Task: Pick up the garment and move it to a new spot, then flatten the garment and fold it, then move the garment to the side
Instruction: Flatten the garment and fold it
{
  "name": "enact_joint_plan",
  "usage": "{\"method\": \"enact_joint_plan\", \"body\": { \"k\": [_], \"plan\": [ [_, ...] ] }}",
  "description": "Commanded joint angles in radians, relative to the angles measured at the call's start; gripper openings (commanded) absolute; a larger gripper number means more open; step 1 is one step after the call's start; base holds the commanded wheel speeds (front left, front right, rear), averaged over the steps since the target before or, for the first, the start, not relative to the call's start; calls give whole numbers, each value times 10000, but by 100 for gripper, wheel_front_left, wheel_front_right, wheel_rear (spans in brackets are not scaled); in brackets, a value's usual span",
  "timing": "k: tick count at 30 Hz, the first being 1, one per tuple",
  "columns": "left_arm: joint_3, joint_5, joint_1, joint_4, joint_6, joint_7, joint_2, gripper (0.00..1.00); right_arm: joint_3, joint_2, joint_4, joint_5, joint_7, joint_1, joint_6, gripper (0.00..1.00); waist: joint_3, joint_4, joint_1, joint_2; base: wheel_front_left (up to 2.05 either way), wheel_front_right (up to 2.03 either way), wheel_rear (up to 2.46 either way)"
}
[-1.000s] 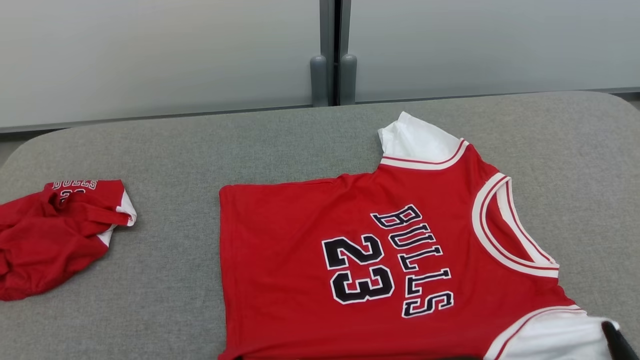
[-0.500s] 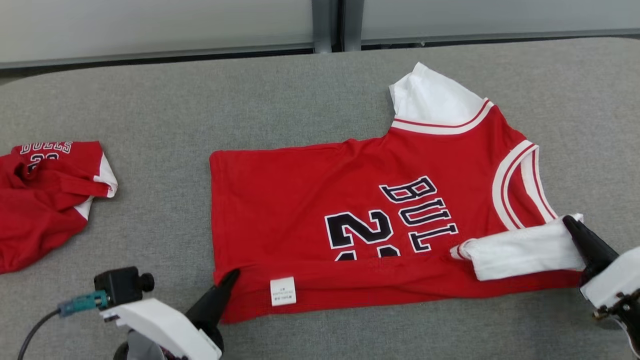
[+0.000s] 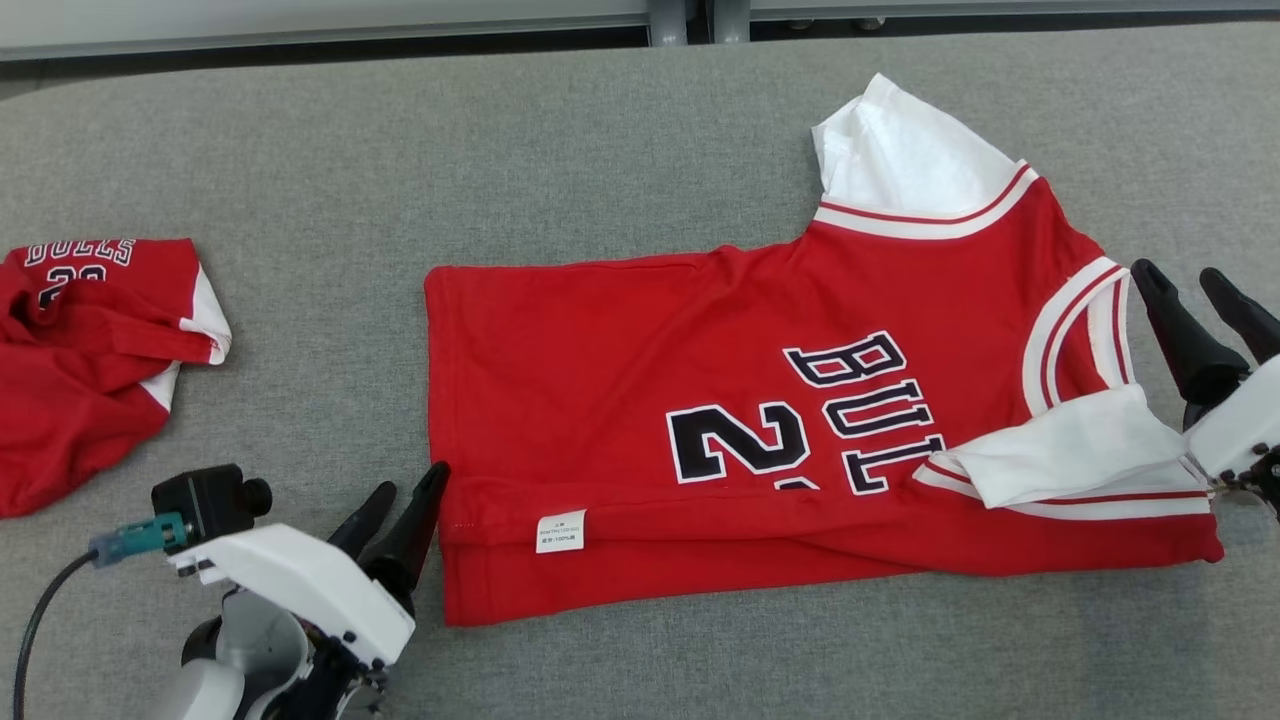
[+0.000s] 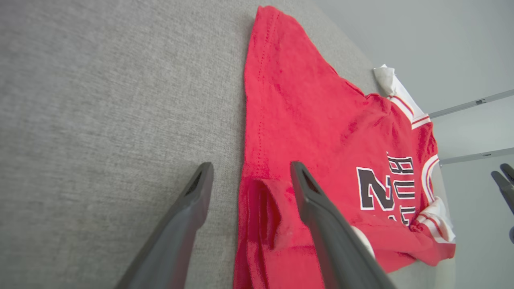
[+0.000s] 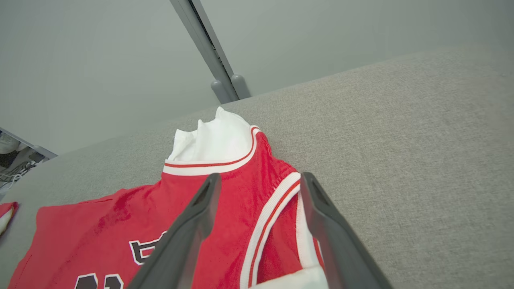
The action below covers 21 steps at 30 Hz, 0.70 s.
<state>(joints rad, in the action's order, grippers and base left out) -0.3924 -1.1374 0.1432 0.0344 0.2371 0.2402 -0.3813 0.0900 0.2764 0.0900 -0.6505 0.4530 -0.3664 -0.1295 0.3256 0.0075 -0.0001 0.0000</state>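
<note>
Garment (image 3: pixel 640 400): a red jersey lying flat on the grey table (image 3: pixel 600 150), centre to right in my head view, collar (image 3: pixel 1075 330) toward my right. Its near long edge is folded up over the front and hides the lower part of the lettering. A white label (image 3: pixel 560 531) shows on the folded strip. The near white sleeve (image 3: pixel 1060 460) lies doubled over the chest.

My left gripper (image 3: pixel 410 482) is at the hem corner with jaws apart, gripping nothing. One finger is over the fold and the other over bare table.

My right gripper (image 3: pixel 1175 272) stands just beside the collar, jaws apart and empty.

A second red garment (image 3: pixel 90 370) lies crumpled, well apart at my left.
</note>
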Motion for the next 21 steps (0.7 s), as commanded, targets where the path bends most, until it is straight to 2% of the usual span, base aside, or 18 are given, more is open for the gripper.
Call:
{"method": "enact_joint_plan", "body": {
  "k": [1,6,10,14,19,21],
  "plan": [
    [74,74,-163,48,-63,-158,-20,100,-61,194,-158,87,-161,181,-21,100,-114,-13,1,0,0,0,0],
    [-117,1049,-1314,740,290,-1006,-496,100,-628,1030,-1072,867,-980,1750,-21,100,-651,-142,1,0,0,0,0],
    [-544,1716,-2214,1351,803,-1195,-744,100,-628,1399,-1456,1499,-1297,3313,-21,100,-778,-159,1,0,0,0,0],
    [-863,1732,-2412,1420,886,-1006,-632,100,-423,1386,-1398,1889,-1189,4075,-21,100,-374,-203,1,0,0,0,0],
    [-1275,1858,-1839,592,786,-644,-455,100,-513,1021,-758,2195,-916,3808,-21,100,240,-212,1,0,0,0,0],
    [-1366,1645,-1727,429,610,-527,-257,100,-631,947,-567,2127,-817,3677,-21,100,334,-200,1,0,0,0,0]
  ]
}}
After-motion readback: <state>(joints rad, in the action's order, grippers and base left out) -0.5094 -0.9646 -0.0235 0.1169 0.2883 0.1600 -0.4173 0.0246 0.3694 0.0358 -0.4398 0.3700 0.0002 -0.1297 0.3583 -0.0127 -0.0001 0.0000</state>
